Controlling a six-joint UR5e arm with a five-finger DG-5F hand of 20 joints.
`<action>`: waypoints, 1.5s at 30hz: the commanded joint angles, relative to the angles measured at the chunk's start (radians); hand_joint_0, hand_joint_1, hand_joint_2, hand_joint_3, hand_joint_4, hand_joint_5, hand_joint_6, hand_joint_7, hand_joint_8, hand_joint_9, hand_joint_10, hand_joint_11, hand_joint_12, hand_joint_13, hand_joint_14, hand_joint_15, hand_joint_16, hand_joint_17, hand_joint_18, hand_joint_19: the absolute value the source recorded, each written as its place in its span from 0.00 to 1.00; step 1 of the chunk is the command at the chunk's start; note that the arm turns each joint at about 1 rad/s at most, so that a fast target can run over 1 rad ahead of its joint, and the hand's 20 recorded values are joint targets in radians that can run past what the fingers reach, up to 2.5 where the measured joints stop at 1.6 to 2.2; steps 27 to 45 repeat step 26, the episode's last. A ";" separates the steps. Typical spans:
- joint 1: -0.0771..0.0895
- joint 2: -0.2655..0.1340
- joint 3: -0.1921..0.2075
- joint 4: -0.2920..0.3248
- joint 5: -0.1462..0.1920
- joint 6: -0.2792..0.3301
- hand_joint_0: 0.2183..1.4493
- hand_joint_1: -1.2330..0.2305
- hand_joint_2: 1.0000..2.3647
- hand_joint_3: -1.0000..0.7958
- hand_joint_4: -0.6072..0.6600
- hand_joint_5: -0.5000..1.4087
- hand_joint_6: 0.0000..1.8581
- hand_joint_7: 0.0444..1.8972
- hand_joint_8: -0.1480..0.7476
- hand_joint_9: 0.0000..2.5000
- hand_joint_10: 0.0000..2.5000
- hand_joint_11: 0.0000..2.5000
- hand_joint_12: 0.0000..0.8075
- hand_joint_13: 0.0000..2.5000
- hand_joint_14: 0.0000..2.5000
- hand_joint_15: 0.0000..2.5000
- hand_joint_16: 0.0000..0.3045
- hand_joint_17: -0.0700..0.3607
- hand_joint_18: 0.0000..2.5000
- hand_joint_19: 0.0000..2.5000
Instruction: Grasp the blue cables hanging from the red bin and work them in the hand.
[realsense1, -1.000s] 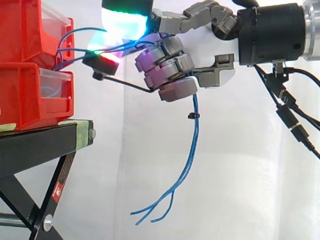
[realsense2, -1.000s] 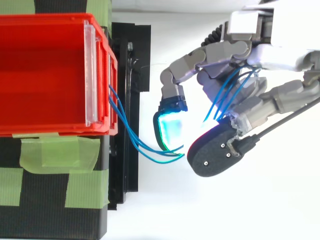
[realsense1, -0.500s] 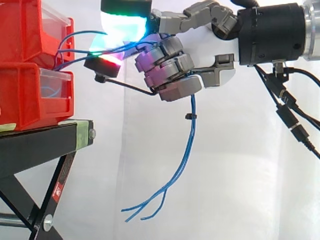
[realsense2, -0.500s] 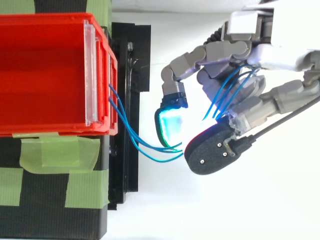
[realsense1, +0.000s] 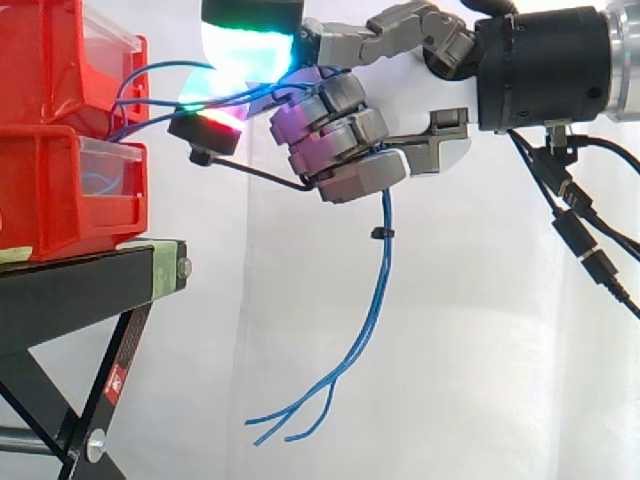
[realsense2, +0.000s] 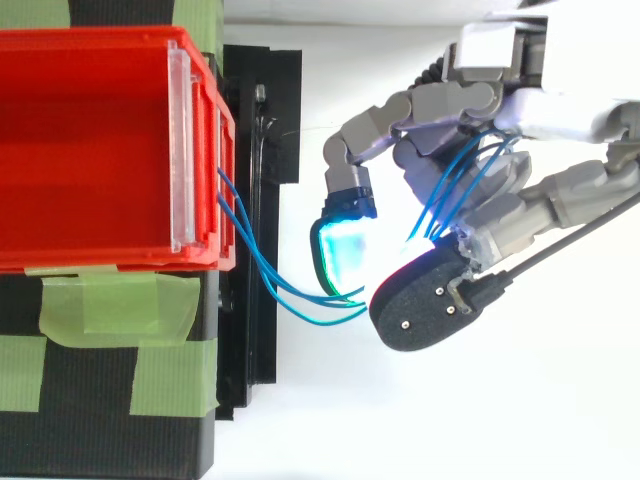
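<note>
Hand (realsense1: 345, 135) stays clenched on the blue cables (realsense1: 381, 270). Their loose tails have swung toward seven o'clock, away from the red bin (realsense2: 100, 40) at nine. Looks like the working is underway.

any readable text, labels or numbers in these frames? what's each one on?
Sticker on the leg of the black stand, side view: red and white print, too small to read.
Red bins, green tape, hand: no text, numbers or signs that I can make out.
</note>
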 joint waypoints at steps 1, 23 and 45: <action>-0.002 0.000 0.000 0.000 0.000 0.000 0.55 0.40 0.02 0.36 0.60 0.43 0.42 0.67 0.58 0.26 1.00 0.81 0.54 0.34 1.00 0.63 0.16 0.42 0.57 0.60; 0.000 0.000 0.000 0.000 0.000 0.000 0.55 0.40 0.02 0.36 0.60 0.43 0.41 0.67 0.58 0.26 1.00 0.81 0.55 0.34 1.00 0.63 0.16 0.42 0.57 0.60; 0.000 0.000 -0.001 0.000 0.000 0.000 0.55 0.40 0.02 0.36 0.60 0.43 0.41 0.68 0.58 0.26 1.00 0.81 0.54 0.34 1.00 0.63 0.16 0.42 0.57 0.60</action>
